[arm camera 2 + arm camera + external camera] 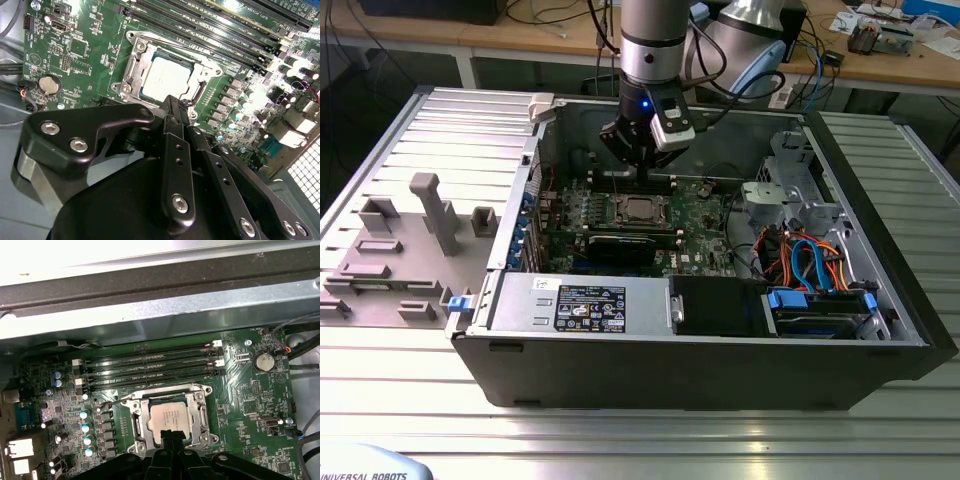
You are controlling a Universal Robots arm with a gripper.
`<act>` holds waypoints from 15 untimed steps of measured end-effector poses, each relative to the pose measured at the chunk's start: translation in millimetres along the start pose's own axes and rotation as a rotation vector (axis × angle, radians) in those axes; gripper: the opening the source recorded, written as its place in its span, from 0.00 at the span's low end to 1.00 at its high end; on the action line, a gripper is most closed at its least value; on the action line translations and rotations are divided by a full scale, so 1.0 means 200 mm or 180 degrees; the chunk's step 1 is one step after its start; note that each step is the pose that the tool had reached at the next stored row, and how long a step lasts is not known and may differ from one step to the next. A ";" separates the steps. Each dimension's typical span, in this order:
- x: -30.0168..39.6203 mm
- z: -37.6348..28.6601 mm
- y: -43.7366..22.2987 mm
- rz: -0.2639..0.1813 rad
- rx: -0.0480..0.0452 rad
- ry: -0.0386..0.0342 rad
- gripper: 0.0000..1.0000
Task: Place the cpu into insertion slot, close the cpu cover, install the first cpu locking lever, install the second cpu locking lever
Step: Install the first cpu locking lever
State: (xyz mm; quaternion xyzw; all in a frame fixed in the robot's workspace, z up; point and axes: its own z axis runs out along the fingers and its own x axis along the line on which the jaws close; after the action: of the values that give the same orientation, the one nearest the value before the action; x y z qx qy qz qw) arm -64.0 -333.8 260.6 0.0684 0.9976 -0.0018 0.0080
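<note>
Beneath the hand [170,434], the cpu [169,416] lies in the insertion slot [136,416]

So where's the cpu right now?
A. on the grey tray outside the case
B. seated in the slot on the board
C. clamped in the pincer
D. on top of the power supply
B: in the first wrist view the cpu lies flat inside the slot on the green board, silver top up, with the pincer at its near edge.
</note>
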 end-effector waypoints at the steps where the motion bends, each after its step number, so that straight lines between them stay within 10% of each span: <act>1: 0.002 0.000 0.000 0.0000 0.0000 0.0000 0.11; 15: 0.011 0.000 -0.002 -0.0115 -0.0002 0.0000 0.11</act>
State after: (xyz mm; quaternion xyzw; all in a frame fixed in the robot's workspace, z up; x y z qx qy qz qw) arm -66.3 -333.8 260.5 0.0503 0.9987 -0.0017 0.0080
